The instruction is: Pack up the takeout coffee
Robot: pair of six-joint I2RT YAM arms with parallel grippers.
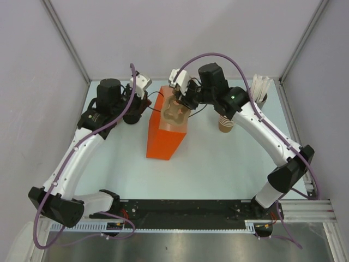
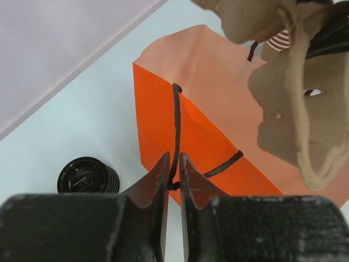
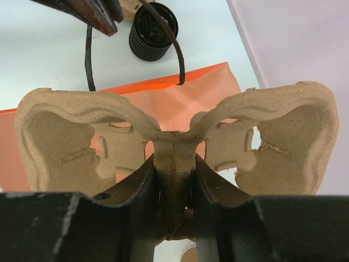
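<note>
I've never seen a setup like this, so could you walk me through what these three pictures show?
Two robot arms are bolted at the near edge of a table. One picture looks down from above; the other two come from cameras on each wrist. On the table stand an orange paper bag, a stack of black lids, a stack of tan cups and a holder of white sticks. The right claw grips a moulded cardboard cup carrier by its middle rib, over the bag's mouth. The left claw has the bag's black cord handle between its nearly shut fingers.
</note>
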